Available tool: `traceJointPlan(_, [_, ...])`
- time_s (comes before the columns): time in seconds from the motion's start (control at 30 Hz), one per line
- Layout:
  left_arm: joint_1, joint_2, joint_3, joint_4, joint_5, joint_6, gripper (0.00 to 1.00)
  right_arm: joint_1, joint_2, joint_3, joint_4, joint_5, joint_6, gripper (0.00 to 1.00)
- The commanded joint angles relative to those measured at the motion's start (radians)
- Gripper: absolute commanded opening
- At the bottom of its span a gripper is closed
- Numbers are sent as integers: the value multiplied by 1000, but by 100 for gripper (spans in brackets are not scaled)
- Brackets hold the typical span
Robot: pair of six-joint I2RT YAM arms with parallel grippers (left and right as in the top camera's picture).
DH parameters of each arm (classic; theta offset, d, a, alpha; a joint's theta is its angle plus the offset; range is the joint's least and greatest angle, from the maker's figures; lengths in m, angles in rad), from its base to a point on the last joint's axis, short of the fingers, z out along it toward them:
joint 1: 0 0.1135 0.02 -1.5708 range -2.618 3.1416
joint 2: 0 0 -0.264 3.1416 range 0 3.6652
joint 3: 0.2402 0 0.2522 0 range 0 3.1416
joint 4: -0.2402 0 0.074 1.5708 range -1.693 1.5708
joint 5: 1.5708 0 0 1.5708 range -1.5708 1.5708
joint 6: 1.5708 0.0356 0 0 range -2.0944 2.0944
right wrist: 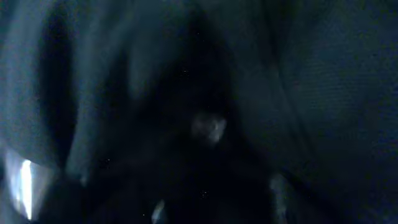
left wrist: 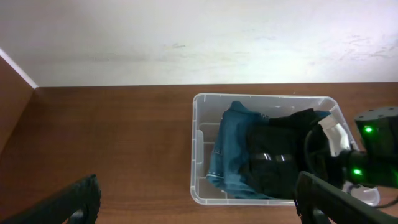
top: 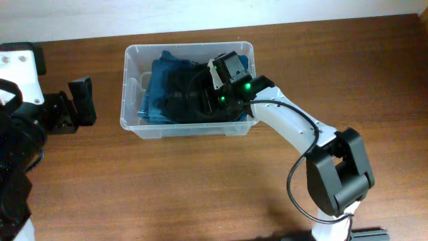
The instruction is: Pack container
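Observation:
The container [top: 131, 100] is a clear plastic bin at the back middle of the table. It holds a folded blue denim garment [top: 155, 90] and a black garment [top: 180, 100]. My right gripper [top: 206, 90] reaches down into the bin from the right, its fingers buried in the black garment. The right wrist view shows only dark cloth [right wrist: 205, 124] up close, so the jaw state cannot be read. My left gripper [top: 83, 100] is wide open and empty, left of the bin. In the left wrist view [left wrist: 199, 208] its fingers frame the bin [left wrist: 198, 149].
The bin stands on a brown wooden table [top: 200, 187], with a white wall [left wrist: 186, 37] behind its far edge. The right arm's base [top: 338, 181] stands at the front right. The left arm's body [top: 20, 127] fills the left edge.

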Motion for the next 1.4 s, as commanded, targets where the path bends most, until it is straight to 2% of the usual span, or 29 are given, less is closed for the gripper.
traceJointPlan(0.0, [4,-8,2,2,-6,1,100,-20,-80,93,-142,45,-26,78])
traceJointPlan(0.27, [4,-8,2,2,-6,1,99,-21,-299,371,-482,67,-26,99])
traceJointPlan(0.47, [4,-8,2,2,-6,1,99,-21,-473,390,-586,84,-26,98])
traceJointPlan(0.6, [4,-8,2,2,-6,1,99,-21,-562,390,-640,204,-25,98])
traceJointPlan(0.73, [4,-8,2,2,-6,1,99,-21,-651,390,-643,328,-34,98])
traceJointPlan(0.9, [4,-8,2,2,-7,1,99,-21,-771,390,-642,396,-151,98])
traceJointPlan(1.1, [4,-8,2,2,-6,1,100,-26,-909,373,-687,500,-157,98])
traceJointPlan(1.23, [4,-8,2,2,-6,1,100,-144,-1006,280,-645,460,-156,98])
traceJointPlan(1.37, [4,-8,2,2,-6,1,99,-320,-1131,72,-496,389,-157,98])
